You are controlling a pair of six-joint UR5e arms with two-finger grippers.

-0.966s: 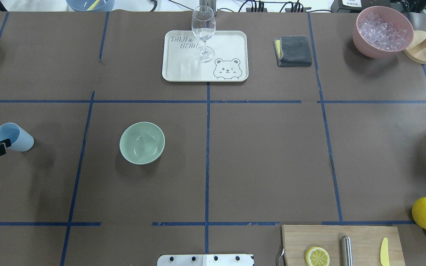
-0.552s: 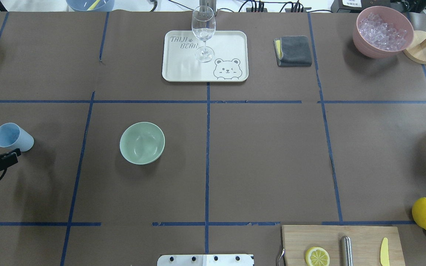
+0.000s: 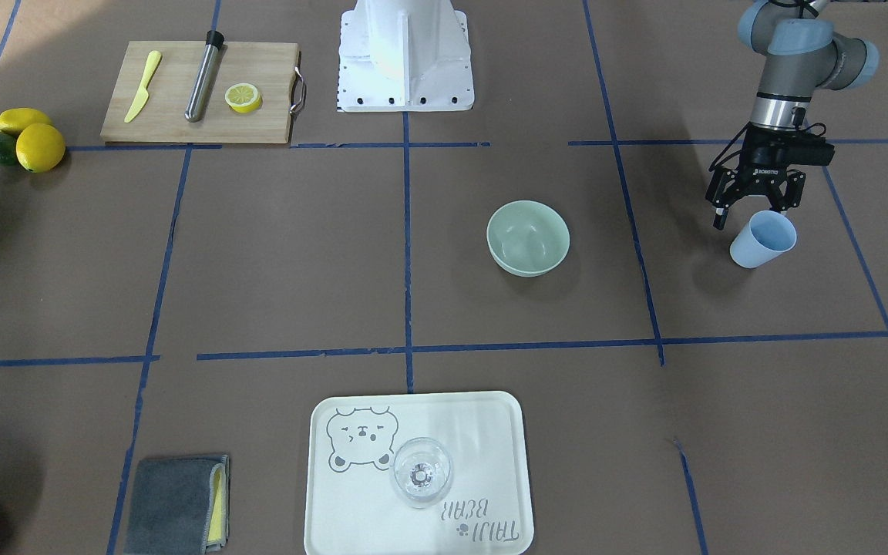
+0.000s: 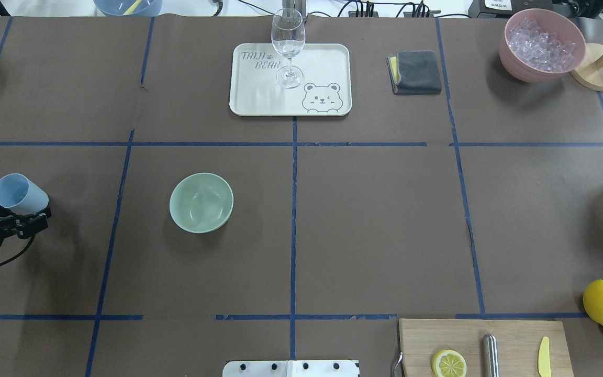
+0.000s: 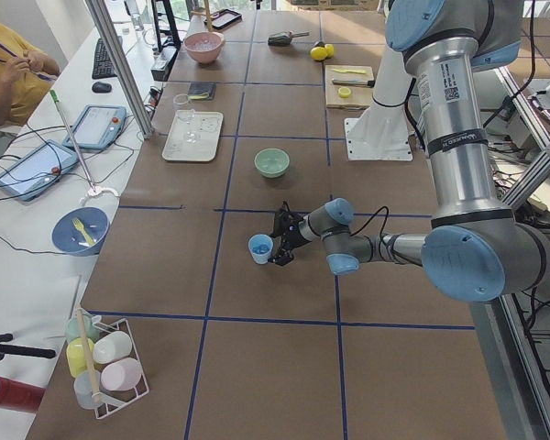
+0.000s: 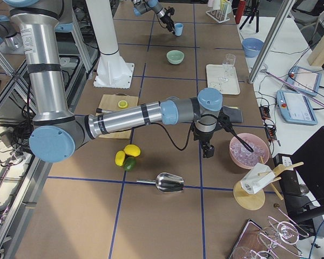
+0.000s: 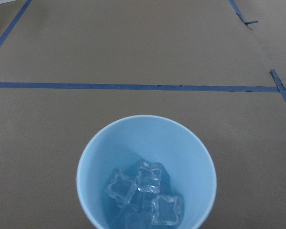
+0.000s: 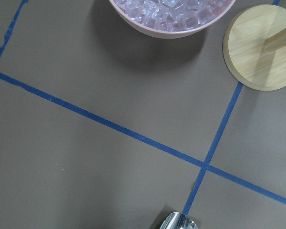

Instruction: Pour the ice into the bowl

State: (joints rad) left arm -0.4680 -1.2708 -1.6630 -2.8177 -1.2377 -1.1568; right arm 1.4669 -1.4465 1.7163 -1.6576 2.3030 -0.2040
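1. Left wrist-mounted view looks straight down into the light blue cup [image 7: 133, 138]. The ice [image 7: 148, 176], a few clear cubes, lies at its bottom. The overhead view shows only the cup's blue walls.
2. The cup stands on the robot's left part of the table, well apart from the bowl [image 4: 201, 202]. One blue tape line [image 4: 114, 225] runs between them.
3. The left gripper [image 3: 751, 216] sits just beside the cup on the robot's side, fingers spread. Whether they touch the cup cannot be told.
4. Only the exterior right view shows the right gripper [image 6: 208, 151], near the pink tub [image 6: 249, 151] and the metal scoop [image 6: 170, 183]. Its fingers are spread.
5. Over the last second the left gripper has come down beside the cup. Cup and bowl have stayed put.
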